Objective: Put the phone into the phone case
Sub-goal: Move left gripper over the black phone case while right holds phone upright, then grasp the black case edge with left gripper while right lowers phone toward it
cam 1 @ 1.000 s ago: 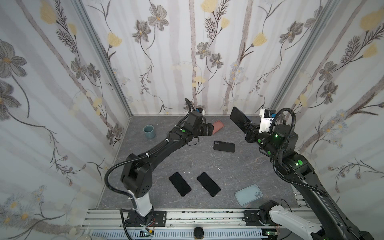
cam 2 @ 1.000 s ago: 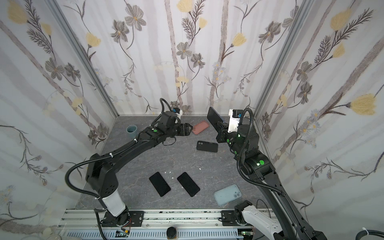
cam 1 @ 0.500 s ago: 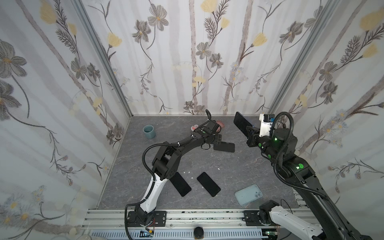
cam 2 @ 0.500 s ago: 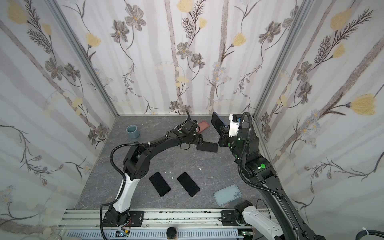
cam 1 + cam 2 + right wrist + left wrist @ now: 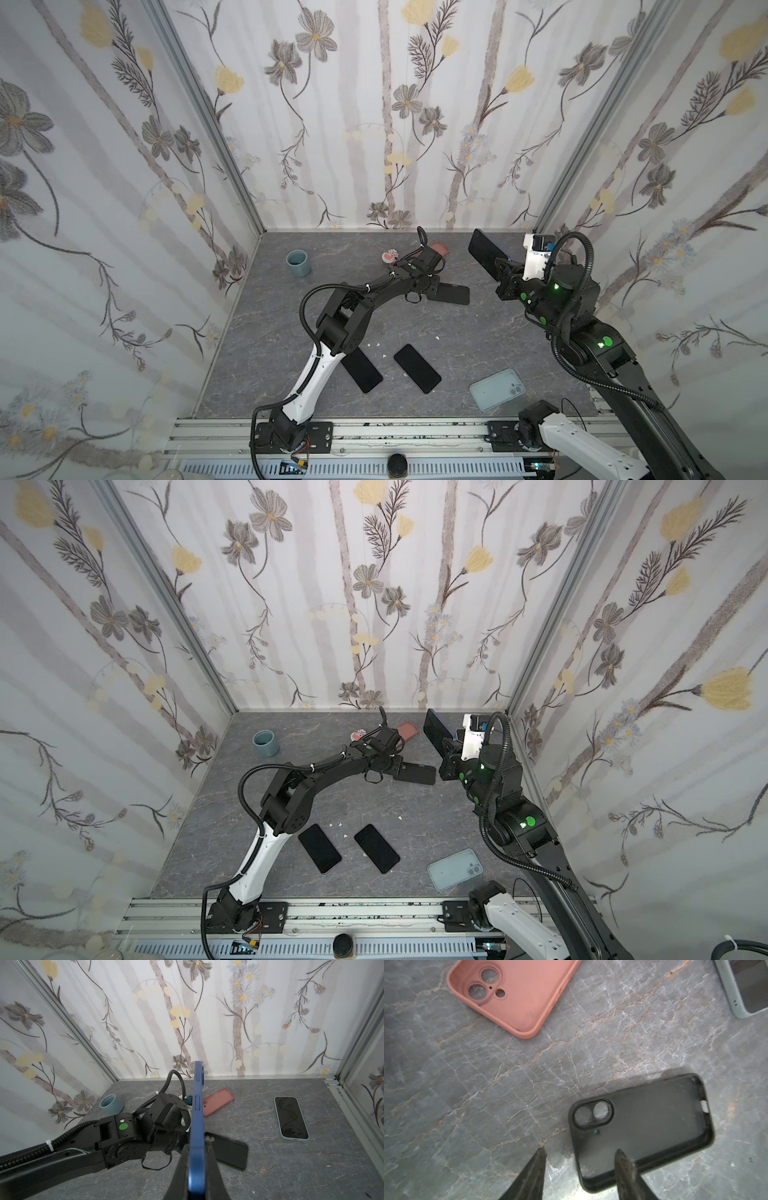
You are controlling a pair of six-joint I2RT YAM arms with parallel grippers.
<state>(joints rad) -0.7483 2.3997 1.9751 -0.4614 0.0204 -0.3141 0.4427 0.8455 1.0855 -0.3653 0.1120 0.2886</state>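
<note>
1. The left gripper (image 5: 579, 1152) is seen with its jaws partly apart, lowered over the lens-hole end of the black case (image 5: 654, 1118).
2. One fingertip (image 5: 619, 1156) is set over the case's hollow inside. The other fingertip (image 5: 540, 1154) is set outside the case, over the table (image 5: 488, 1084). The case's short end wall is straddled between them and is not yet pinched.
3. The right gripper (image 5: 196, 1145) is clamped shut on one end of the phone (image 5: 197, 1105).
4. The phone is held off the table and projects straight out from between these jaws, apart from the black case. Its smooth blue edge, with slim side buttons, is turned to the wrist camera.
5. The black case is laid flat with its open side up, below and just ahead of the right jaws. It is a matte rounded rectangle, with two round lens holes in a pill-shaped cut-out.
6. A pink case (image 5: 519, 991) is laid open side up beyond the left jaws, well clear of them. It is matte with a soft, rounded rim.
7. A cased phone (image 5: 292, 1118), with its glossy dark screen up, is laid well to one side of the right jaws.
8. The table is grey and stone-patterned, with pale veins.
</note>
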